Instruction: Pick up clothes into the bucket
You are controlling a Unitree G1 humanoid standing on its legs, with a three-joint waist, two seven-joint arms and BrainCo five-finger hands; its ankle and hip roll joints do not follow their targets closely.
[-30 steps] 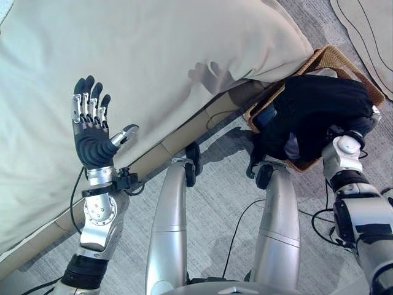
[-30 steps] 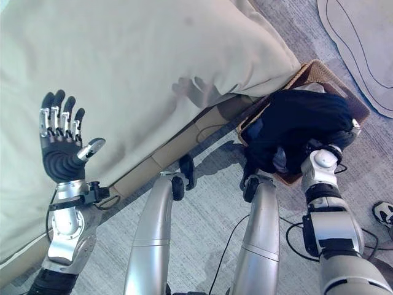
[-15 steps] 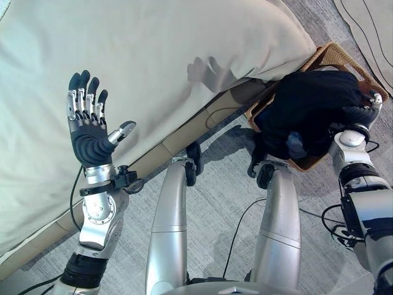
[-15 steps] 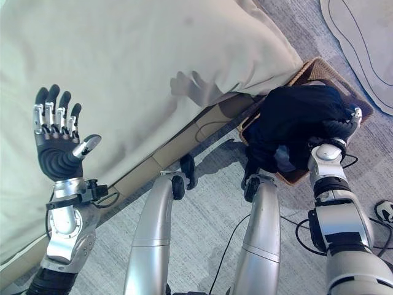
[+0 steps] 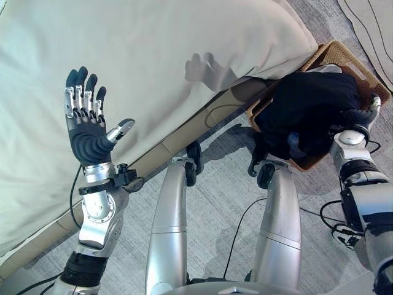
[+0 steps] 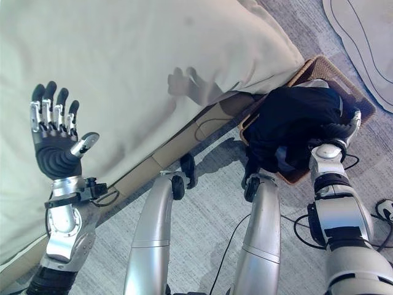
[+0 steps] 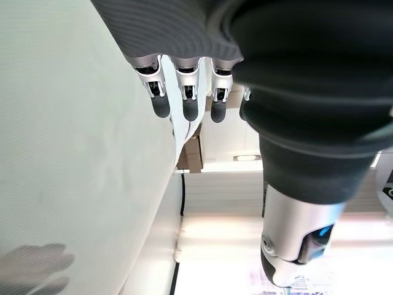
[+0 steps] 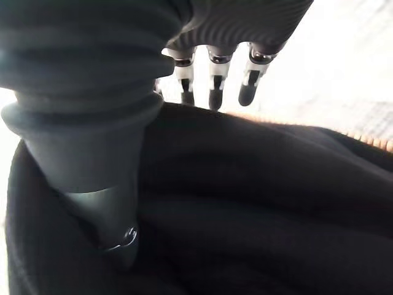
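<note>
A pile of black clothes (image 5: pixel 310 104) fills a woven wicker basket (image 5: pixel 332 53) that stands on the floor at the corner of the bed. My right hand (image 5: pixel 361 116) rests on the pile's right side, with its fingers (image 8: pixel 213 91) stretched out over the black cloth (image 8: pixel 264 203) and the thumb pressed against it, so it is open. My left hand (image 5: pixel 88 136) is raised in front of the bed at the left, palm up, with straight fingers (image 7: pixel 187 106) and nothing in it.
A large cream duvet (image 5: pixel 153 55) covers the bed and overhangs its beige base (image 5: pixel 178 139). A pale rug (image 5: pixel 371 21) lies on the grey carpet beyond the basket. A shoe (image 6: pixel 387 210) shows at the right edge.
My right hand has opened and shifted a little towards the right edge of the basket. My left hand has risen slightly and stays open.
</note>
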